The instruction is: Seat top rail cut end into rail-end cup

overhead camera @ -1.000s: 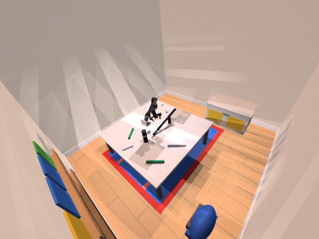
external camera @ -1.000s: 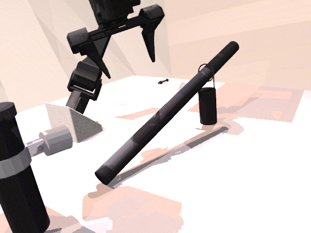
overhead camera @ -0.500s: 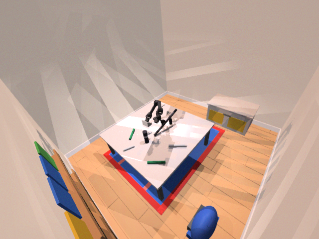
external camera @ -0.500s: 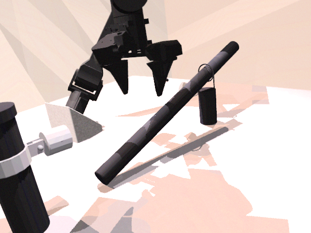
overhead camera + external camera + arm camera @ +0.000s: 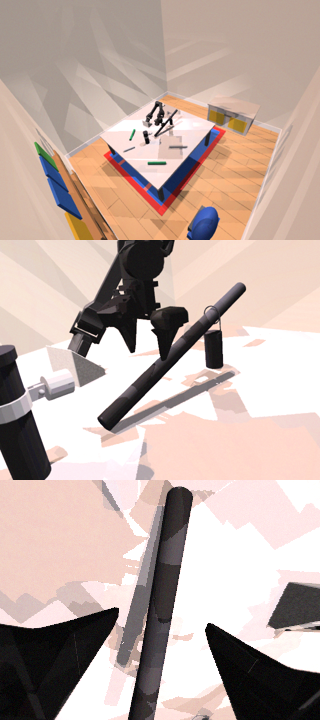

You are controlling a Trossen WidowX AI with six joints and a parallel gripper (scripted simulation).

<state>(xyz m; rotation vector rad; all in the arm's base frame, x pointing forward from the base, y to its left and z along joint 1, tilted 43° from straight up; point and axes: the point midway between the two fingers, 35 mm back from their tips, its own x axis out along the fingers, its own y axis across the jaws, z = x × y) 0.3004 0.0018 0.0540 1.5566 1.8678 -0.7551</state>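
Nothing is seated yet: the rail [image 5: 170,356] slants through the loop cap [image 5: 212,314], its cut end down on the table away from the rail-end cup [image 5: 58,384], with the gripper [image 5: 147,352] wide apart, empty, astride the rail.

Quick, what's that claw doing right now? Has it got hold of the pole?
Gripper: open, holding nothing; fingers straddle the rail.

The matte black, blocky jointed arm [image 5: 108,289] carries a round drum-shaped housing. Its black parallel-jaw gripper [image 5: 147,351] ends in two faceted, wedge-shaped fingers [image 5: 165,343] tapering to sharp points.
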